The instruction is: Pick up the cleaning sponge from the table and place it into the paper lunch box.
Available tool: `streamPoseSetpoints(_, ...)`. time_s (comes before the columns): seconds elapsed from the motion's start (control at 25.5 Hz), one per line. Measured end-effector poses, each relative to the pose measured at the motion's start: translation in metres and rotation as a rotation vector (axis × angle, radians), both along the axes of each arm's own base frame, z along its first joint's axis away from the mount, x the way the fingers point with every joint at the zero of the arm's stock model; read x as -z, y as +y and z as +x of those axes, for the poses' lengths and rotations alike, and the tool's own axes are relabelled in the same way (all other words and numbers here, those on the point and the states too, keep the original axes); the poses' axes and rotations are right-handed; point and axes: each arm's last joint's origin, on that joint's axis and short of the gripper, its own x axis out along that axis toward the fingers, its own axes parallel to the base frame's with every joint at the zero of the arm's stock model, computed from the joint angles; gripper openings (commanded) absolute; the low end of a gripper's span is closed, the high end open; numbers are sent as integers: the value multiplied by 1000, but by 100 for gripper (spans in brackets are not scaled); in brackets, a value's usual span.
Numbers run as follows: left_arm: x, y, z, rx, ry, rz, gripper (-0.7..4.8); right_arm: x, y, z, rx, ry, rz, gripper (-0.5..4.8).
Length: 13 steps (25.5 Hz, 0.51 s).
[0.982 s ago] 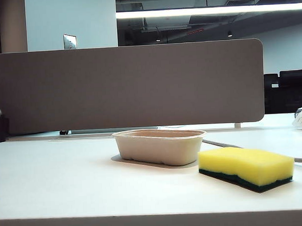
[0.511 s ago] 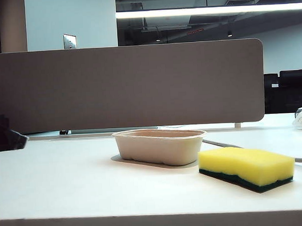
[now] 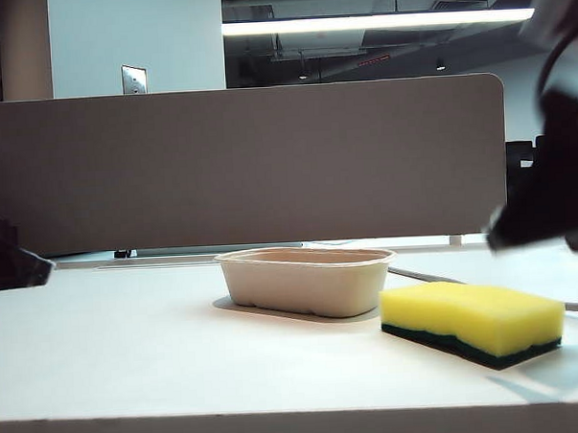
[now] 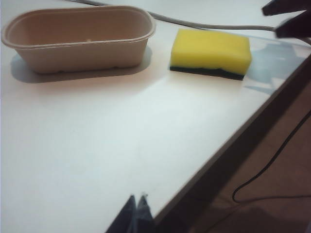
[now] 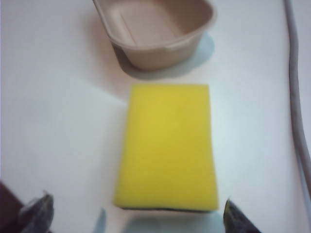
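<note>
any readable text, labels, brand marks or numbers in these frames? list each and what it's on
None readable in any view.
cleaning sponge: plain yellow face, no print.
paper lunch box: plain beige walls, no mark showing.
table and divider panel: blank.
wall plate behind the divider: too small to tell whether it carries any marking.

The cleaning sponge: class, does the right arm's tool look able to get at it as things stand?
Probably yes. The right tool hangs open above the table, off to the right of the cleaning sponge; nothing lies between, and the paper lunch box stands apart.
</note>
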Motion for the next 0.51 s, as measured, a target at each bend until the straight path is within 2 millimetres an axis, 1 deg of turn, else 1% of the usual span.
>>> streamPoseSetpoints(0.04, 0, 0, 0, -2, 1, 1, -5, -1, 6, 8, 15, 23, -41, 479)
streamPoseSetpoints(0.08, 0, 0, 0, -1, 0, 0, -5, -7, 16, 23, 24, 39, -72, 479)
streamPoseSetpoints(0.12, 0, 0, 0, -1, 0, 0, -5, -11, 22, 32, 25, 37, -81, 479)
streamPoseSetpoints(0.16, 0, 0, 0, -2, 0, 0, -5, -18, 32, 46, 24, 40, -89, 479)
streamPoseSetpoints(0.24, 0, 0, 0, -1, 1, 0, -5, -19, 47, 65, 21, 80, -122, 479)
streamPoseSetpoints(0.31, 0, 0, 0, -3, 0, 1, -5, -12, 56, 79, 17, 162, -184, 479)
streamPoseSetpoints(0.35, 0, 0, 0, -3, 0, 1, -5, -9, 59, 81, 12, 194, -204, 479)
streamPoseSetpoints(0.39, 0, 0, 0, -4, 0, 1, -5, -5, 61, 83, -2, 228, -218, 479)
streamPoseSetpoints(0.51, 0, 0, 0, -4, -1, 1, -5, 3, 62, 85, -6, 259, -238, 479)
